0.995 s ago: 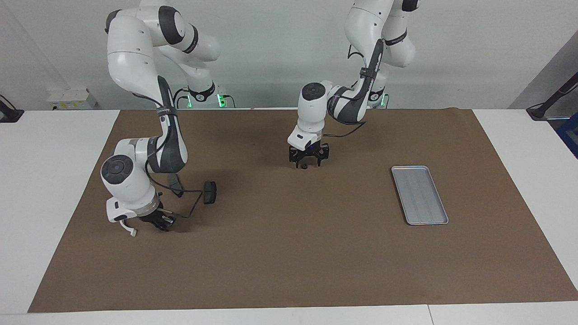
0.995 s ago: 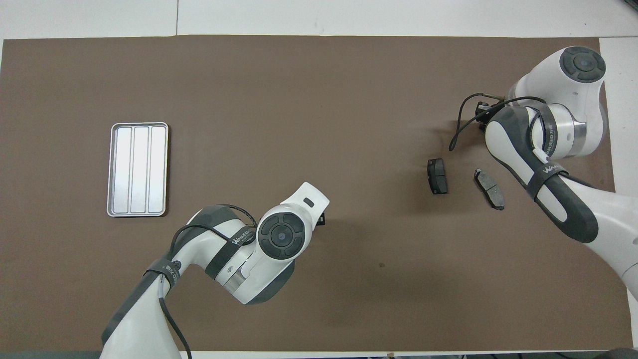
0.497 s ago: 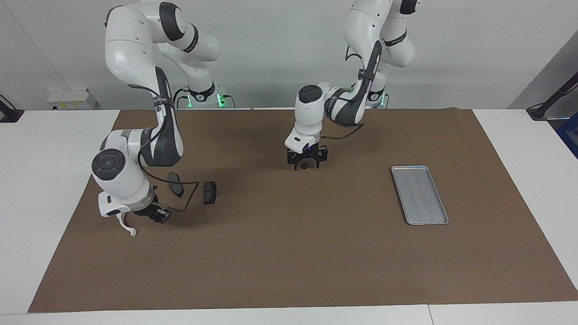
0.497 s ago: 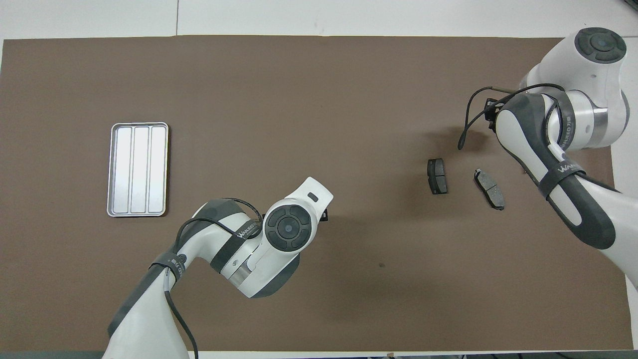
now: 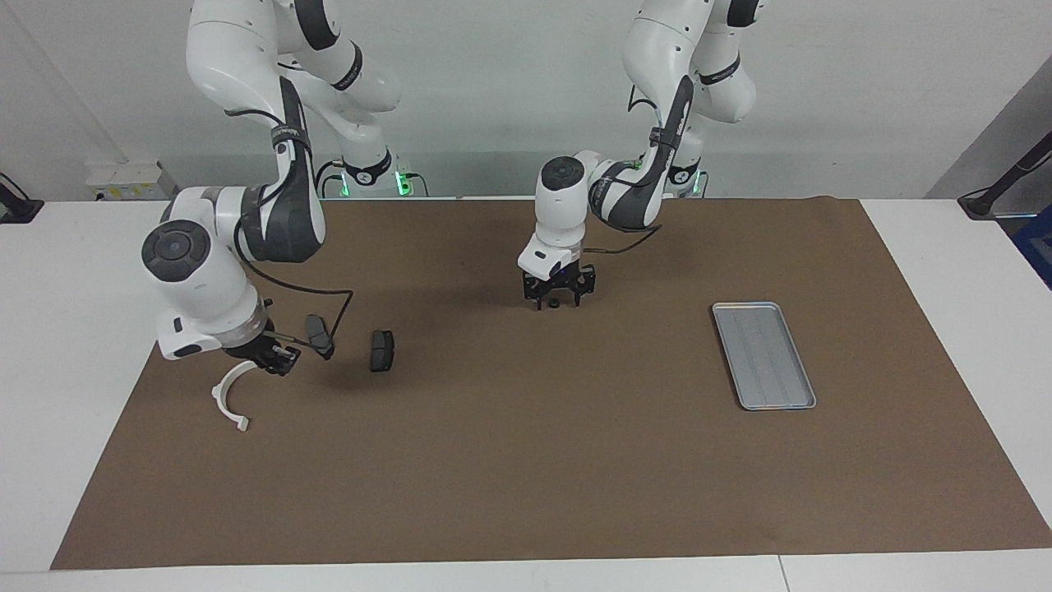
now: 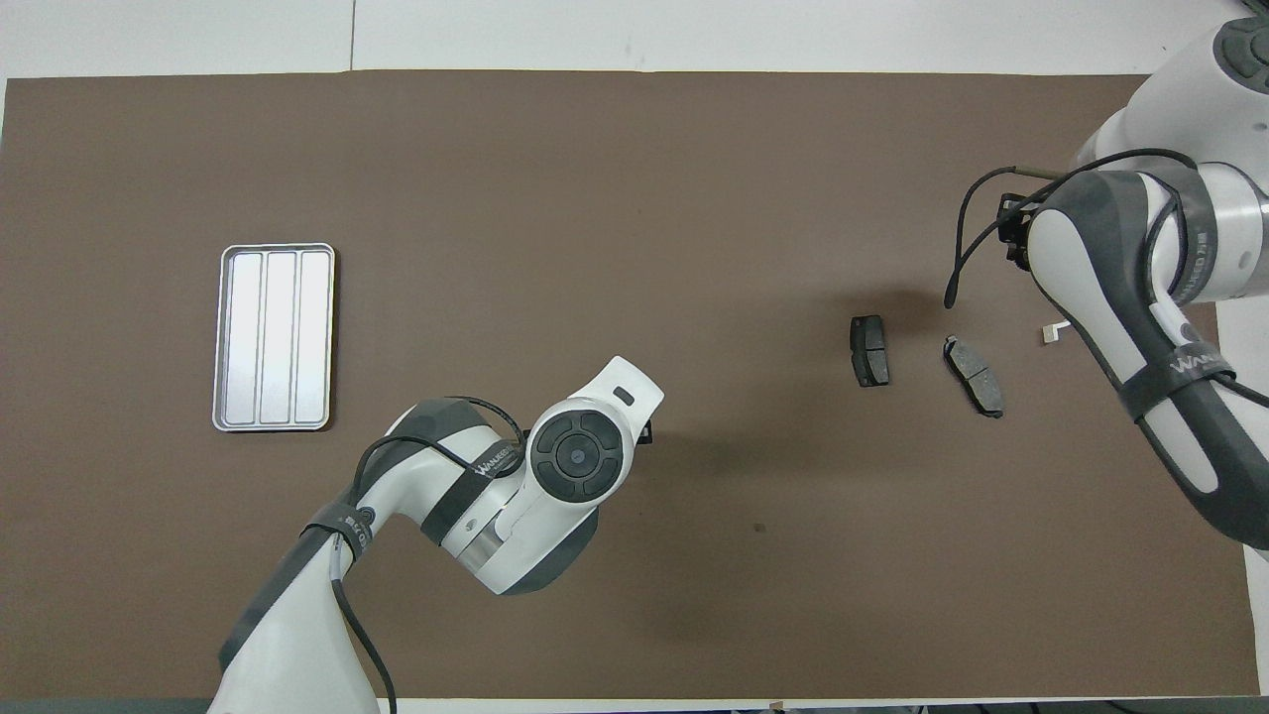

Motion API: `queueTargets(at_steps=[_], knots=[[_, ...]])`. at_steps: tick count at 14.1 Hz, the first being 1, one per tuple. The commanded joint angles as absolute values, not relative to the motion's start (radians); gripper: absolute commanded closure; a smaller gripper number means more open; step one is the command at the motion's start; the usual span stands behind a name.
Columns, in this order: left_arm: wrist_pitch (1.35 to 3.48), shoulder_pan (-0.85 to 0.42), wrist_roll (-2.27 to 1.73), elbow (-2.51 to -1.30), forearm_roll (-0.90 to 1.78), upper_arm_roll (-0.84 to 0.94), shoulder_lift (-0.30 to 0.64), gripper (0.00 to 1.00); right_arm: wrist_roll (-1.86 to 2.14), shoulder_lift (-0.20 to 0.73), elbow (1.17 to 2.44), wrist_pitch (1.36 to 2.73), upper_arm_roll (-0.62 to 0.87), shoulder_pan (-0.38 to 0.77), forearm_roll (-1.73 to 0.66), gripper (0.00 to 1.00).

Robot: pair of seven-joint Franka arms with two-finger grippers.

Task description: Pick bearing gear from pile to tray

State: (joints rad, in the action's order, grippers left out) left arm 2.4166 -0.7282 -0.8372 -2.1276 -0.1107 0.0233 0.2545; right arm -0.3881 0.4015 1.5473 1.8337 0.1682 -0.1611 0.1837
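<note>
A small black ring, the bearing gear [image 5: 555, 304], lies on the brown mat near its middle. My left gripper [image 5: 558, 300] stands down over it, open, with a finger on either side of the ring. In the overhead view the left arm's hand hides both. The empty silver tray [image 5: 764, 353] [image 6: 275, 337] lies toward the left arm's end. The pile lies toward the right arm's end: a white curved arc [image 5: 229, 400] and two dark brake pads [image 5: 317, 334] [image 5: 380, 350]. My right gripper [image 5: 269, 358] hangs over the mat between the arc and the nearer pad.
In the overhead view the brake pads [image 6: 869, 350] [image 6: 974, 375] lie side by side, and only one end of the white arc [image 6: 1051, 332] shows past the right arm. A black cable loops from the right wrist over the pads. White table borders the mat.
The right arm has risen and drawn back toward its end of the table, uncovering the white arc on the mat. The left gripper's fingers have narrowed around the ring.
</note>
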Motion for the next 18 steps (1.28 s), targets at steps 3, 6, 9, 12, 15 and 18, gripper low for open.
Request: queueTargets(at_steps=[3,6,9,12,15,18], knots=[[2.404,-0.75,-0.871,-2.126,-0.133,0.011,0.255,0.26,-0.368,0.347,1.536,1.747,0.221,-0.169,0.195,1.0],[2.404,-0.75,-0.871,-2.123,-0.133,0.011,0.256,0.46,-0.368,0.31,1.531,1.715,0.227,-0.167,0.161,1.0],[2.402,-0.749,-0.868,-2.118,-0.133,0.011,0.256,0.73,-0.37,0.282,1.531,1.683,0.245,-0.167,0.16,1.0],[2.396,-0.747,-0.865,-2.114,-0.133,0.011,0.256,0.84,-0.373,0.255,1.531,1.655,0.258,-0.167,0.141,1.0],[2.37,-0.733,-0.853,-2.092,-0.135,0.008,0.25,0.88,-0.377,0.233,1.531,1.635,0.262,-0.164,0.138,1.0],[2.341,-0.623,-0.72,-2.071,-0.133,-0.008,0.19,0.88,-0.379,0.224,1.531,1.628,0.262,-0.152,0.135,1.0]])
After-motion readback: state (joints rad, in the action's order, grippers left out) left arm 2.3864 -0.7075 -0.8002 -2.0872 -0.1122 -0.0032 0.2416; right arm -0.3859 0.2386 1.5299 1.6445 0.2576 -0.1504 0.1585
